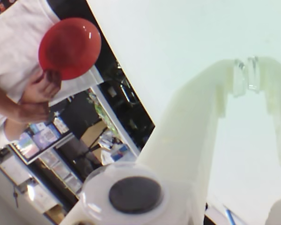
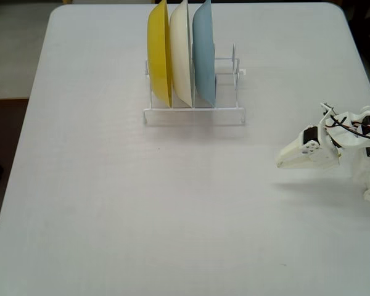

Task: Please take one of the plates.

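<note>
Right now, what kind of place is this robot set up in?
Probably a lab or office workspace, not a kitchen: a bare white table holds only a wire rack of plates, and the wrist view shows cluttered shelves behind a person's hand holding an orange plate.

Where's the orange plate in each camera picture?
Wrist view: orange plate is upper left, held in a person's hand, beyond the table edge.
Fixed view: not in it; the rack holds only yellow, cream and light blue plates.
Shared landmark: the white table, with the pincer over it.
</note>
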